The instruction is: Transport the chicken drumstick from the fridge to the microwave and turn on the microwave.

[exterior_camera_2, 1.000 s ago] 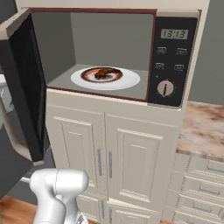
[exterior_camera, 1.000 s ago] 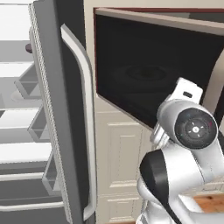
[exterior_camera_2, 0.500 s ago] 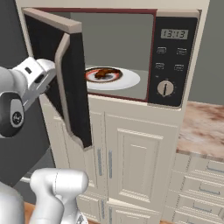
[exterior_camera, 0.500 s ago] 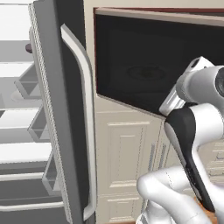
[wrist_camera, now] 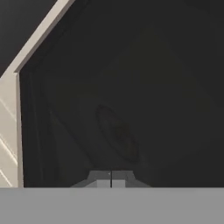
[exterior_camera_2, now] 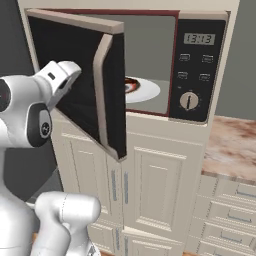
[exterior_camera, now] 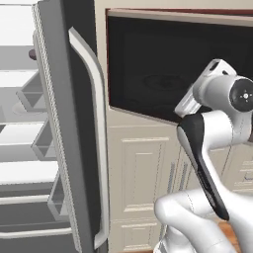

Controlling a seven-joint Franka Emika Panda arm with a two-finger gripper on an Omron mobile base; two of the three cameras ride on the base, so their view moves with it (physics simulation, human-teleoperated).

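On the left stands the fridge (exterior_camera: 64, 148), its door open and its white shelves showing; no drumstick can be seen on them. The drumstick (exterior_camera_2: 131, 85) already lies on the white plate (exterior_camera_2: 145, 91) inside the microwave (exterior_camera_2: 197, 65), a reddish-brown lump partly hidden behind the door edge in the right base view. So the carrying part of the task looks done.

What is left, judging from these pictures: the microwave door (exterior_camera_2: 80, 90) is about half closed, swung out from its left hinge with its tan handle (exterior_camera_2: 101, 95) facing the room, so it has to be pushed fully shut. After that the microwave has to be switched on at the control panel (exterior_camera_2: 196, 70), where a round knob (exterior_camera_2: 188, 101) sits under the buttons and the clock display.

The gripper (wrist_camera: 111, 179) has its fingers pressed together and holds nothing. In the hand view the two tips point straight at the black glass of the door, right up against it, with the plate's faint outline showing through the glass; whether they truly touch cannot be settled, but it looks like a push on the outer face. In the right base view the hand sits against the door's outer side, near the hinge.
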